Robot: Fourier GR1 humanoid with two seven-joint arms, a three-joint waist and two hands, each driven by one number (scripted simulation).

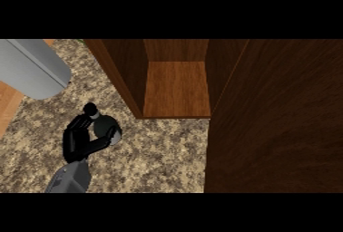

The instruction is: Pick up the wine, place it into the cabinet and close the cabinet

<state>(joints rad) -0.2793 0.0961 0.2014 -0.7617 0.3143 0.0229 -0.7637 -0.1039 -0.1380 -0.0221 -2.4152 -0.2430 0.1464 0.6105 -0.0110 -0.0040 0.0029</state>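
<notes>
So the wine bottle (100, 121) is sitting on the speckled granite worktop (154, 154), left of center, a bit in front of and to the left of the open cabinet. From this steep top-down angle you mostly see its dark cap end near the top and a rounded dark grey body below it.

The left hand (80, 138) is wrapped around the bottle: black fingers curl over its left side and the thumb comes around the lower right of the body, so it's gripping the wine. Can't really tell if the bottle is lifted off the surface or resting on it, the angle hides that. The grey forearm (70, 179) comes up from the lower edge under the hand.

The right hand doesn't show up anywhere.

The wooden cabinet (178, 86) is open, with a lighter brown shelf floor visible inside between 2 darker side walls. Nothing is on that shelf. Its door (281, 122) is swung open and fills most of the right side as a big dark wood panel.

Top left there's a large light grey cylinder-ish object (30, 65), no idea what exactly, well apart from the bottle. A strip of orange wood (8, 106) runs along the left edge.
</notes>
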